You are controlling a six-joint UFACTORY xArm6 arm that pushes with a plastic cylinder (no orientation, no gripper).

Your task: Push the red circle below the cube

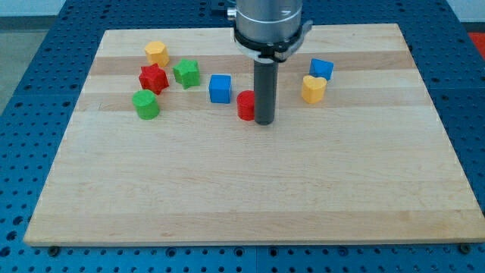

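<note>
End effector, a bare rod that grips nothing, rests my tip (264, 121) touching the red circle (245, 105) at its 3 o'clock side, with the blue cube (220, 89) just beyond at the circle's 10 o'clock.

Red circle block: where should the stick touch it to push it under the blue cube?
No gripping here, only pushing. My tip is right beside the red circle block, on the side toward the view's right. The blue cube sits up and to the view's left of it. Probably best to press that right-hand side, slightly from above, so the round wooden-board slider goes left and down.
</note>
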